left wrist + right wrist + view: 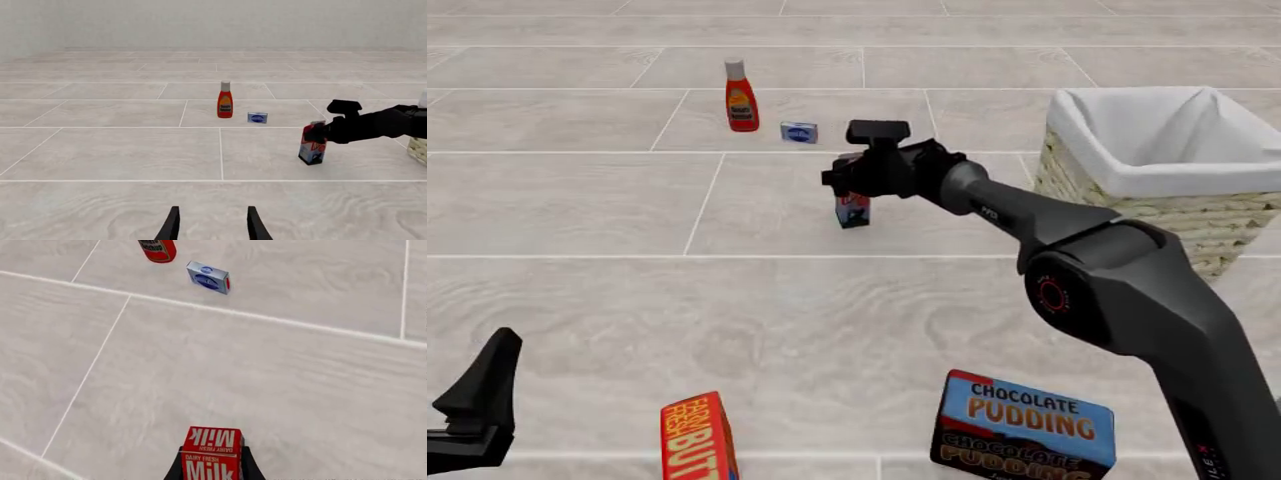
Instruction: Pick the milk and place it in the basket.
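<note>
The milk (853,208) is a small carton with a red top and a blue and white lower part, on the tiled table left of the basket (1174,165). My right gripper (851,182) is shut on the carton's top; in the right wrist view the milk (212,456) sits tight between both fingers (249,466). The carton (311,149) leans slightly, at or just above the surface. The wicker basket with white lining stands to the right of it. My left gripper (213,226) is open and empty, low at the near left (481,395).
A red ketchup bottle (741,97) and a small blue box (799,132) stand beyond the milk. An orange-red butter box (701,440) and a chocolate pudding box (1024,425) lie at the near edge. The basket's corner shows in the left wrist view (419,150).
</note>
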